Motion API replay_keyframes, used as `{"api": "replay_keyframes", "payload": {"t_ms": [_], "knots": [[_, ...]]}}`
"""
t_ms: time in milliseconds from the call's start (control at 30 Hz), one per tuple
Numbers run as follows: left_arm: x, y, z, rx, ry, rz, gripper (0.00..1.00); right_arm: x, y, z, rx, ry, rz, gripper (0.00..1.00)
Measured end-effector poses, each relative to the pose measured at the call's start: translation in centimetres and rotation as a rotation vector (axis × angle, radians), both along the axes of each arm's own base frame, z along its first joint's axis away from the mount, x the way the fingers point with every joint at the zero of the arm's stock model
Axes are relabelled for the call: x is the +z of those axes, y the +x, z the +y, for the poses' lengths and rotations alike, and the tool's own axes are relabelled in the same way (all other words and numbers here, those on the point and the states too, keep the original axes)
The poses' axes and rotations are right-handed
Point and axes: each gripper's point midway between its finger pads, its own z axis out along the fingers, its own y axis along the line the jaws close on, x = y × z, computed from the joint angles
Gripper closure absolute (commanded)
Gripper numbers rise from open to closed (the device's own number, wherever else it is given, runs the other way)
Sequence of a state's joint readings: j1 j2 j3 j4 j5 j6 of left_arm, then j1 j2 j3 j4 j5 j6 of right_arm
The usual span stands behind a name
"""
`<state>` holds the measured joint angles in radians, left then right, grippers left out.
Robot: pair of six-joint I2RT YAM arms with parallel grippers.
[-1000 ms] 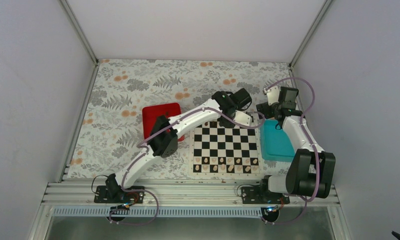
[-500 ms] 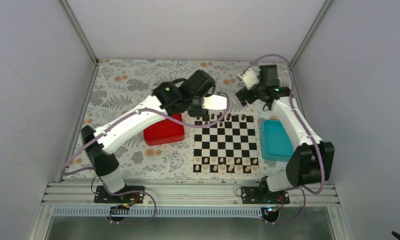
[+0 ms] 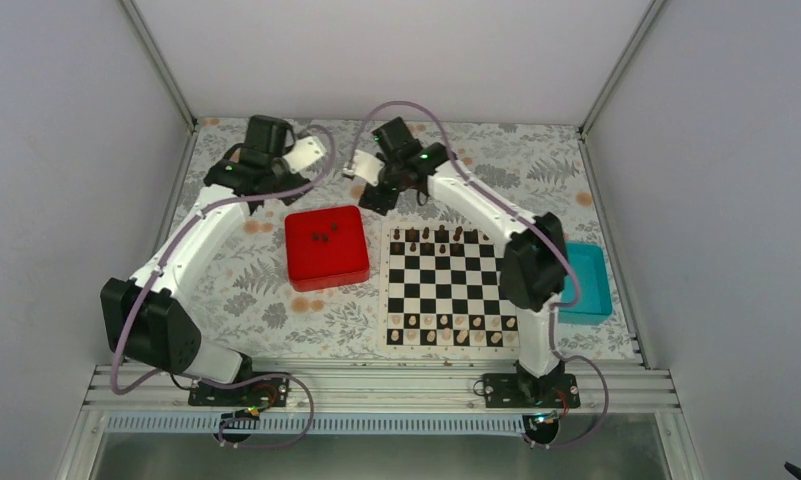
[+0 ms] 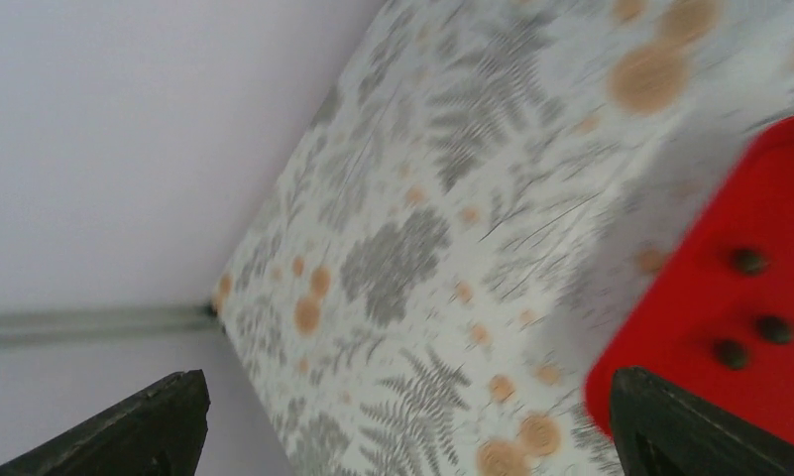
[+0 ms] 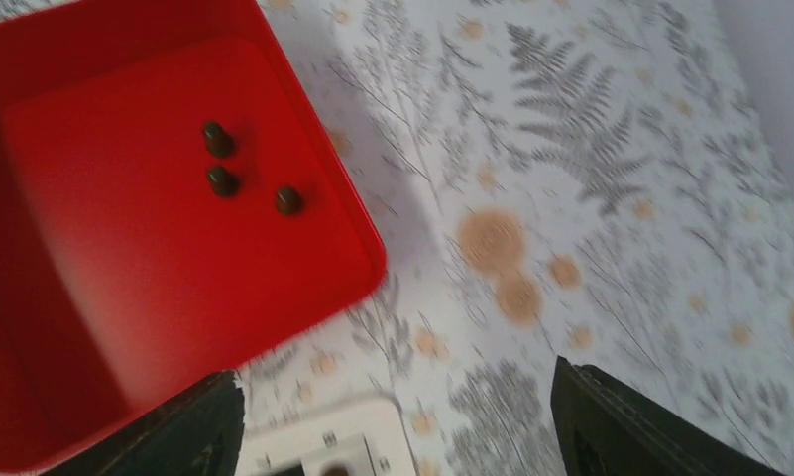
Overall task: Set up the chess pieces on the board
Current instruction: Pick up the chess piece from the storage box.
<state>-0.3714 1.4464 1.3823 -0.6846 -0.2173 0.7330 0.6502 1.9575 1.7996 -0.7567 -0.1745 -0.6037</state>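
The board (image 3: pixel 453 285) lies at centre right. Several dark chess pieces (image 3: pixel 426 236) stand along its far row, and pale pieces fill the near rows. Three more dark chess pieces (image 3: pixel 324 233) lie in the red tray (image 3: pixel 311 265). My left gripper (image 3: pixel 266 185) hangs beyond the tray's far left corner, open and empty. In the left wrist view the left gripper (image 4: pixel 409 436) is over bare cloth, with the tray (image 4: pixel 710 397) on its right. My right gripper (image 3: pixel 379 195) hovers between the tray and the board's far left corner, open. The right wrist view shows the right gripper (image 5: pixel 402 426), the pieces (image 5: pixel 222 180) and the board's corner (image 5: pixel 323 446).
A teal tray (image 3: pixel 588 285) sits right of the board, partly behind the right arm's elbow. The floral cloth (image 3: pixel 476 160) covers the table. White walls close in on the left, right and back.
Both arms have swung left. The left gripper opened and left the board's far edge for the far side of the red tray. The right gripper crossed over from above the teal tray.
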Motion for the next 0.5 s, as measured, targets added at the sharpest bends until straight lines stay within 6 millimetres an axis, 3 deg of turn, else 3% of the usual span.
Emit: {"api": "replay_keyframes", "payload": {"t_ms": [133, 233, 333, 500], "knots": [[-2.5, 2.2, 6.3, 0.189, -0.051, 0.002, 0.00, -2.2, -0.2, 4.4, 0.076, -0.016, 0.027, 0.27], [-4.9, 3.1, 9.0, 0.274, -0.097, 0.029, 0.00, -3.8, 0.2, 6.8, 0.109, -0.021, 0.038, 0.35], [-7.1, 3.6, 9.9, 0.313, -0.139, 0.062, 0.00, -5.8, 0.4, 8.9, 0.138, -0.025, 0.056, 0.37], [-10.4, 4.0, 9.8, 0.337, -0.216, 0.119, 0.00, -8.7, -0.3, 10.8, 0.175, -0.035, 0.091, 0.37]]}}
